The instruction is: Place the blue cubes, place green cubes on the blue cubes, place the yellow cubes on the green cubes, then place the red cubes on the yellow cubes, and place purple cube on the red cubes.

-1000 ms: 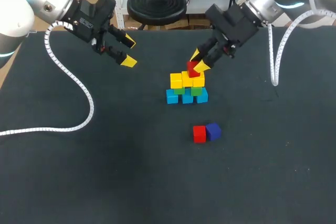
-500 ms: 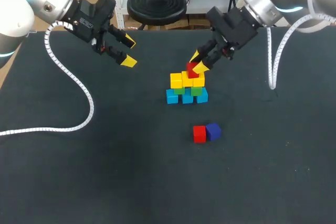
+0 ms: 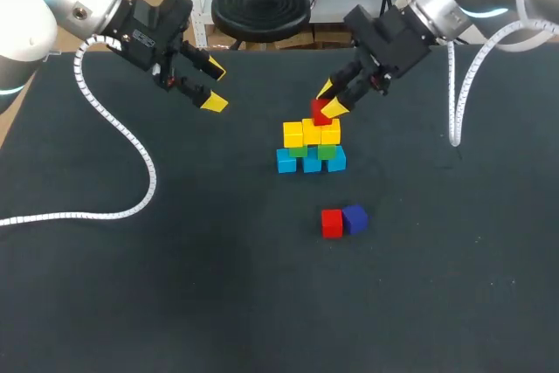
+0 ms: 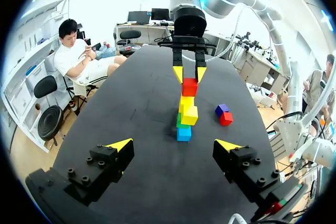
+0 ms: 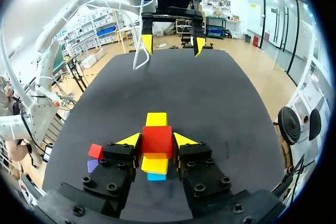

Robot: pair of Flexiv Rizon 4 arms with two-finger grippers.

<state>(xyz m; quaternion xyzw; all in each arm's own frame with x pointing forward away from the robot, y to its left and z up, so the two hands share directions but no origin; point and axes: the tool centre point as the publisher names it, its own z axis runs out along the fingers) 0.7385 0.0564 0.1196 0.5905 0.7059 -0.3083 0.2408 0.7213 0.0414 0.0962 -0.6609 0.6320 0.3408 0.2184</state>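
**Red cube held on the yellow row, barely moved in the last second**

The right fingers stayed clamped on the red cube, one on each side. It sat on the yellow cubes and only the wrist edged back, so release looked due next. The second red cube and purple cube lay touching on the surface, near the stack. The left fingers hung spread, well apart, blocking nothing.

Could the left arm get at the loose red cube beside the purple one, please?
Probably yes: the loose red cube lies uncovered, clear of the stack, and the left gripper has open, empty jaws.
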